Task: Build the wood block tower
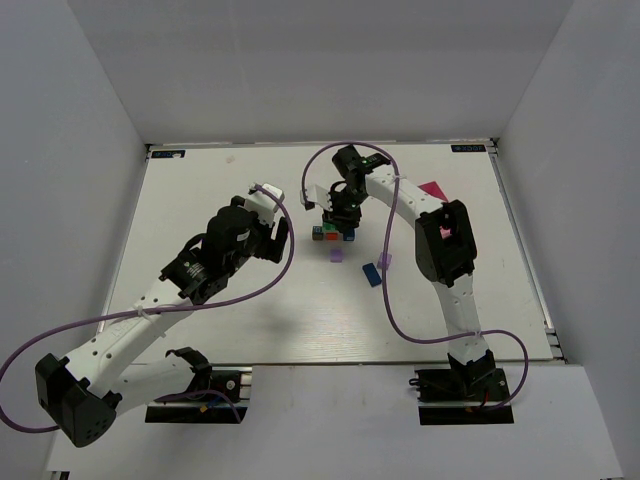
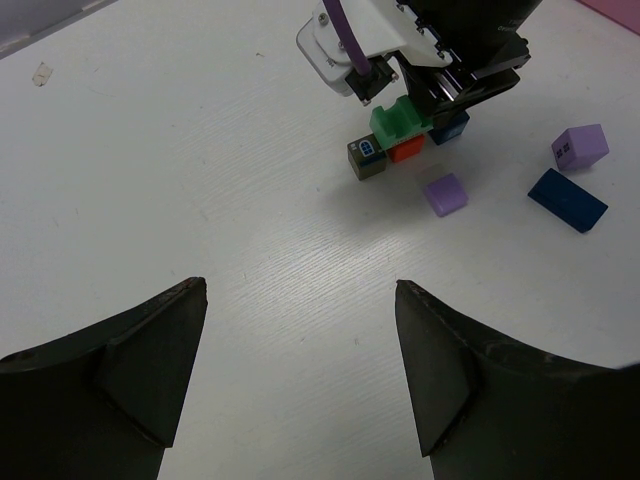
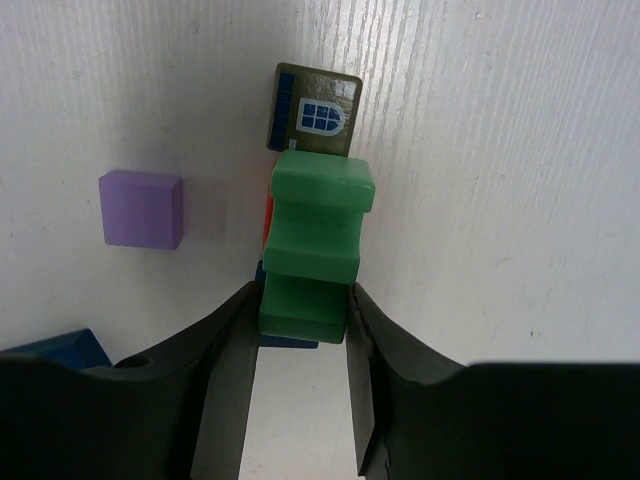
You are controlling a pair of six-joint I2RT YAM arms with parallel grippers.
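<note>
A short row of small blocks lies mid-table: an olive block with a blue window (image 2: 366,157), a red block (image 2: 405,150) and a blue block (image 2: 450,127); the row also shows in the top view (image 1: 331,233). My right gripper (image 3: 303,300) is shut on a green notched block (image 3: 315,230) and holds it over the row, above the red and blue blocks. I cannot tell whether it rests on them. The olive block (image 3: 315,110) shows just beyond the green one. My left gripper (image 2: 300,290) is open and empty, low over bare table short of the row.
Loose blocks lie near the row: a purple cube (image 2: 445,193), a second purple cube (image 2: 580,147) and a dark blue flat block (image 2: 567,199). A pink piece (image 1: 432,189) lies at the back right. White walls enclose the table.
</note>
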